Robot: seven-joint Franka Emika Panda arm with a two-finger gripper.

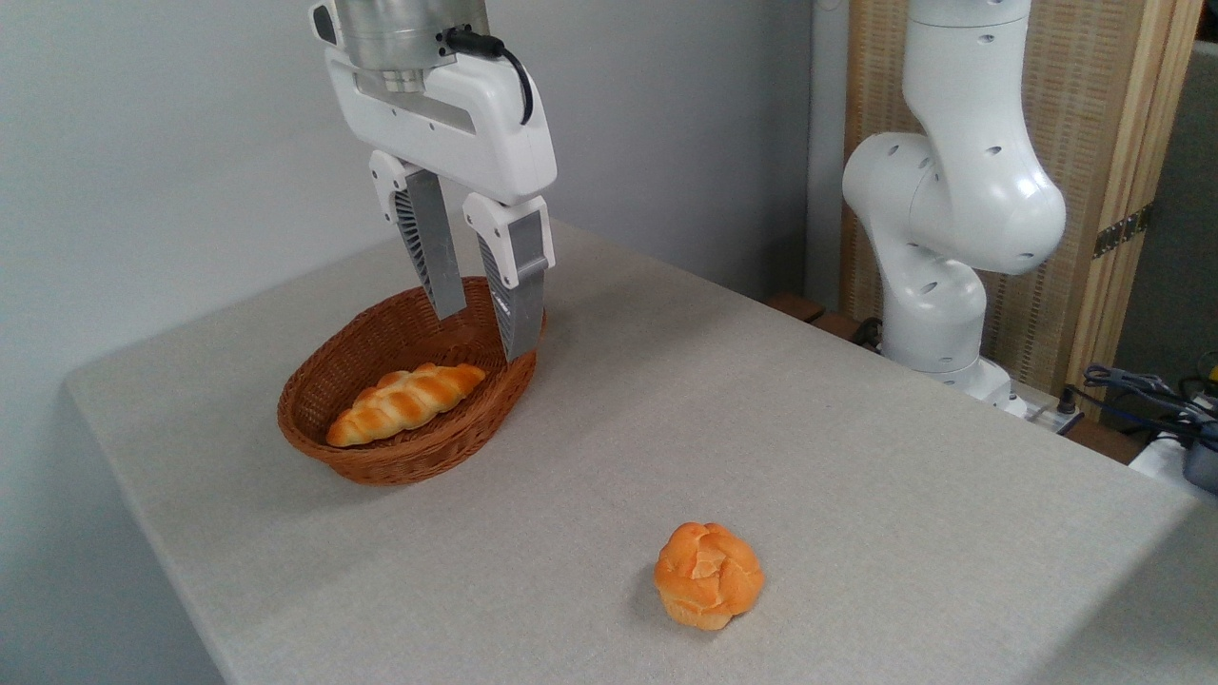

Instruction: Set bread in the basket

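Note:
The bread (709, 575), a small round orange-golden bun with a cracked top, sits alone on the grey table near the front edge. Far from it, at the back left, stands the oval brown wicker basket (381, 461). My gripper (483, 335) hangs above the basket's far right end, well above and to the left of the bun. Its two grey fingers point down with a gap between them and nothing held, so it is open.
A long braided golden loaf (406, 402) lies inside the basket. The arm's white base (937, 285) rises at the table's back right. Cables (1147, 392) lie at the far right. The table (856, 447) has its front edge close to the bun.

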